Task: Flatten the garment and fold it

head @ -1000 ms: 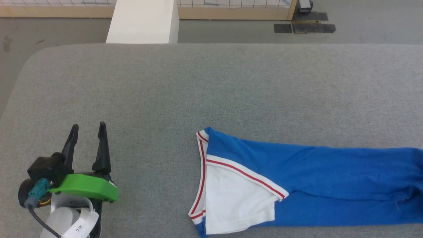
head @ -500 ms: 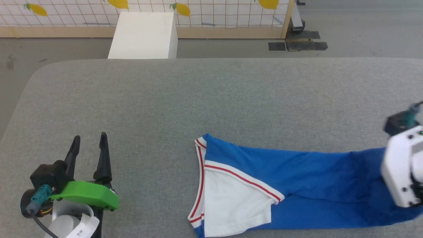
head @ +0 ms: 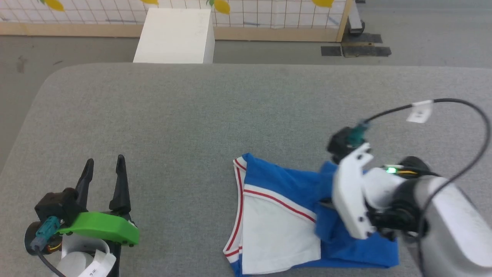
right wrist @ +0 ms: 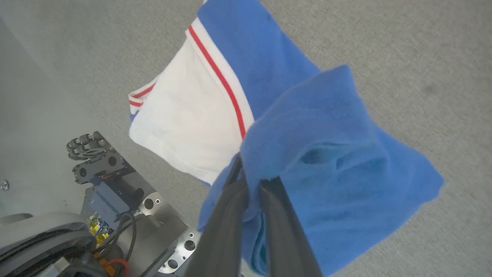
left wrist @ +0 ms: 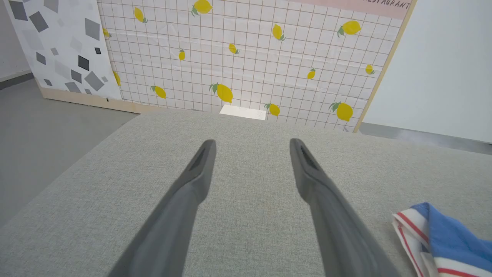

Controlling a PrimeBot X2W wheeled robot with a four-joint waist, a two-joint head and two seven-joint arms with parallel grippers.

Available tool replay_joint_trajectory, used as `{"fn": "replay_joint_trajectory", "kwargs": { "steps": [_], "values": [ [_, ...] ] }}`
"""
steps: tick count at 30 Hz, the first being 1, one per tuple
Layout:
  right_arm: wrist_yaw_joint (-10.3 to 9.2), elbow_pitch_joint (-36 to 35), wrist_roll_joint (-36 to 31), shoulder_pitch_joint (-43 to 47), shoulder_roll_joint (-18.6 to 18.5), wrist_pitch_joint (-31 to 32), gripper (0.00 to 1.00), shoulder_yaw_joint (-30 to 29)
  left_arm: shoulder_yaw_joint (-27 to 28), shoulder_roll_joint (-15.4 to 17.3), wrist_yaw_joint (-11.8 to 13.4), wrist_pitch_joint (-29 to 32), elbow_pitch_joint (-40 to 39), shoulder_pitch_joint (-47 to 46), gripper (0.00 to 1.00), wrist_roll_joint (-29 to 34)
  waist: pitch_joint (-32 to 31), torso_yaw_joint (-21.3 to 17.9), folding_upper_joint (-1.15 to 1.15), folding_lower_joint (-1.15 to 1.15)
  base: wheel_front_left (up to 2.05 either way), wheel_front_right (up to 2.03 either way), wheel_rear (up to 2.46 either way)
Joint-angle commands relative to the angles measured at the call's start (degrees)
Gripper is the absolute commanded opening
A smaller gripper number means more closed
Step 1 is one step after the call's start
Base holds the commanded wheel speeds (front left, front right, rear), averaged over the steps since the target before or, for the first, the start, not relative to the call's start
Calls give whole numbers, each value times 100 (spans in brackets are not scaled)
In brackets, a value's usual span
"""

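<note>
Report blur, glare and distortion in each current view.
Head view: even, soft light, no glare, garment sharp. Left wrist view: left end effector blurred close to the lens, lemon wall sharp. Right wrist view: garment's blue fold nearest the lens slightly soft, no glare.

Grey fabric-covered desk (head: pixel 192 115) bare across left and far side, bright blue jersey garment (head: pixel 284 181) and pale right arm (head: pixel 442 207) crowd near right, white box (head: pixel 175 34) beyond far edge

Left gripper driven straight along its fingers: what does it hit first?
Likely the lemon wall ahead of the left gripper, as it points nearly level. The garment lies off to the right, outside that line.
</note>
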Motion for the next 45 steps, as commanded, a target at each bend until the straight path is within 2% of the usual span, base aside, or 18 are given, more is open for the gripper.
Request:
{"fn": "replay_joint_trajectory", "kwargs": {
  "steps": [1, 8, 15, 22, 23, 24, 30, 34, 40, 45],
  "values": [
    [-9, 133, 46, -164, 121, -151, 0, 113, -3, 15, 18, -25, -13, 40, 100, -74, 64, 48, 0, 0, 0, 0, 0],
    [-9, 1065, 134, -672, 650, -877, 0, 862, -56, -33, 8, -48, 16, -76, 100, -108, 268, 200, 0, 0, 0, 0, 0],
    [-9, 2031, 37, -984, 959, -1662, 0, 1290, -122, -99, -31, -99, 102, -221, 100, -131, 471, 361, 0, 0, 0, 0, 0],
    [-9, 2807, 17, -1142, 1108, -2292, 0, 1598, -144, -150, -89, -164, 265, -319, 100, -158, 578, 426, 0, 0, 0, 0, 0],
    [-9, 2862, 44, -1164, 1126, -2363, 45, 1626, -146, -155, -93, -169, 282, -326, 100, -162, 583, 425, 0, 0, 0, 0, 0],
    [-9, 2894, 83, -1200, 1145, -2453, 100, 1679, -146, -154, -94, -174, 300, -333, 100, -161, 584, 417, 0, 0, 0, 0, 0],
    [-9, 2715, 527, -1378, 1216, -2759, 100, 1945, -146, -131, -99, -199, 383, -304, 100, -151, 420, 315, 0, 0, 0, 0, 0],
    [-9, 2417, 764, -1507, 1108, -2941, 100, 2045, -152, -96, -95, -196, 420, -256, 100, -149, 222, 209, 0, 0, 0, 0, 0],
    [-9, 1949, 1022, -1572, 888, -3460, 100, 1737, -119, -19, -36, -173, 386, -104, 100, -148, -126, -34, 0, 0, 0, 0, 0],
    [-9, 1466, 868, -1491, 629, -4568, 100, 1167, -70, 19, 33, -188, 279, 25, 100, -135, -352, -235, 0, 0, 0, 0, 0]
  ]
}}
